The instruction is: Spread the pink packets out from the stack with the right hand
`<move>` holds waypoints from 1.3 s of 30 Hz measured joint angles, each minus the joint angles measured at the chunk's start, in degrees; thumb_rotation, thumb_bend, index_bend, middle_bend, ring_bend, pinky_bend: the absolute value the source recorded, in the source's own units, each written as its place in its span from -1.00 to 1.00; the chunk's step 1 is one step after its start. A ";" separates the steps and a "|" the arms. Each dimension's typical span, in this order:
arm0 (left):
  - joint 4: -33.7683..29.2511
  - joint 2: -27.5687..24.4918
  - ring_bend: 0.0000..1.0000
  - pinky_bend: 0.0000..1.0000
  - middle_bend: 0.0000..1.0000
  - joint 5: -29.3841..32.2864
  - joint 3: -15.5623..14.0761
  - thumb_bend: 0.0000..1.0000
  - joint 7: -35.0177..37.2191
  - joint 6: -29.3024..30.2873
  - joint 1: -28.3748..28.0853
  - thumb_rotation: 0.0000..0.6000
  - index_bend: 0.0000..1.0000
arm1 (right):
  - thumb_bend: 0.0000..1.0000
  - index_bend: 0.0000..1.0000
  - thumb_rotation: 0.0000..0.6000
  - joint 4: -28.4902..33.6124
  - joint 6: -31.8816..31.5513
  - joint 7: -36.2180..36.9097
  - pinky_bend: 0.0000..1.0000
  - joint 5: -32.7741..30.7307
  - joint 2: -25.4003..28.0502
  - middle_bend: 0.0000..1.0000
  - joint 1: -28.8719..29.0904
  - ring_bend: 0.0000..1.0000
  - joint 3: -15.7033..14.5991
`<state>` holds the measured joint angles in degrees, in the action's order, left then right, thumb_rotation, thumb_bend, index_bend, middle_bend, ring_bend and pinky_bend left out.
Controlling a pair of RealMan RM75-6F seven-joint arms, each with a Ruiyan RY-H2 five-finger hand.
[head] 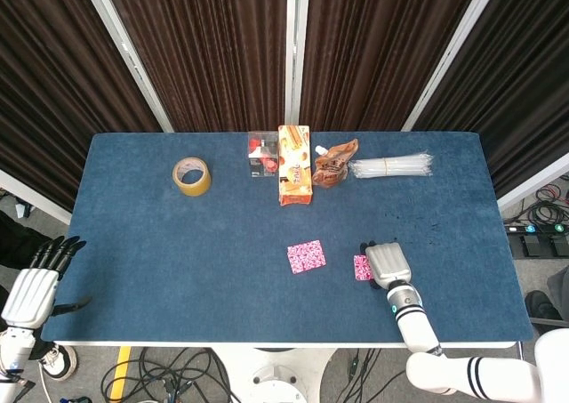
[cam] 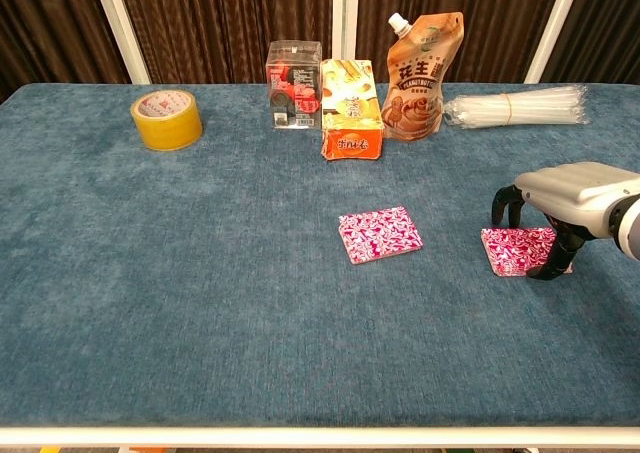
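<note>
Right hand [cam: 565, 205] sits palm-down over the pink stack [cam: 520, 250] at the near right of the blue table [cam: 200, 253], dark fingers [cam: 549, 263] curled down so that the thumb tip is at the stack's near edge; it looks like a grip closing on the stack rather than a press, though from the chest view I can't tell whether anything is pinched underneath. From the head view the same hand [head: 388, 264] covers most of the stack [head: 362, 267], only its left part peeking out. One pink packet [cam: 379, 233] lies flat on its own to the left of the stack, well apart from it, and shows in the head view too [head: 306, 255]. Along the far side of the table stand a roll of yellow tape [cam: 166, 118], a clear plastic box [cam: 293, 84], an orange snack box [cam: 350, 108] just beside it, an upright brown spouted pouch [cam: 424, 62] and, further right, a bundle of clear straws [cam: 515, 106] lying flat. The left hand [head: 36, 285] hangs off the table's near left corner, fingers straight and slightly apart, holding nothing.
</note>
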<state>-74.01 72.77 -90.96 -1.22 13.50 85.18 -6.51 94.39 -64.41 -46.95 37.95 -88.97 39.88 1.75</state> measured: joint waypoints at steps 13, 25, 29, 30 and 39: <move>-0.13 -0.07 -1.00 -0.81 -0.82 0.19 -0.04 -1.00 -0.17 -0.26 0.00 1.00 -0.75 | -0.72 -0.37 1.00 -0.14 -0.46 -1.19 0.60 -0.80 -0.58 -0.35 0.07 0.48 -0.19; -0.06 -0.03 -1.00 -0.81 -0.82 0.43 -0.03 -1.00 -0.22 -0.44 0.07 1.00 -0.75 | -0.69 -0.29 1.00 -0.94 -0.75 -1.62 0.60 -0.96 -1.27 -0.28 0.00 0.48 -0.14; 0.07 0.00 -1.00 -0.81 -0.82 0.55 -0.01 -1.00 -0.02 -0.53 0.08 1.00 -0.75 | -0.66 -0.25 1.00 -1.12 -1.02 -1.57 0.60 -0.60 -1.49 -0.25 -0.10 0.49 -0.13; 0.10 0.01 -1.00 -0.81 -0.82 0.54 -0.01 -1.00 0.03 -0.52 0.09 1.00 -0.75 | -0.64 -0.23 1.00 -1.19 -1.10 -1.56 0.60 -0.50 -1.53 -0.24 -0.13 0.49 -0.11; 0.26 0.04 -1.00 -0.81 -0.82 0.29 -0.08 -1.00 0.35 -0.34 0.11 1.00 -0.75 | -0.59 -0.14 1.00 -1.11 -1.50 -1.14 0.61 0.34 -1.48 -0.16 -0.43 0.52 0.14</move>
<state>-73.75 72.80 -90.66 -1.30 13.85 84.85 -6.40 93.28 -65.91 -48.09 38.29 -90.45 39.44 1.89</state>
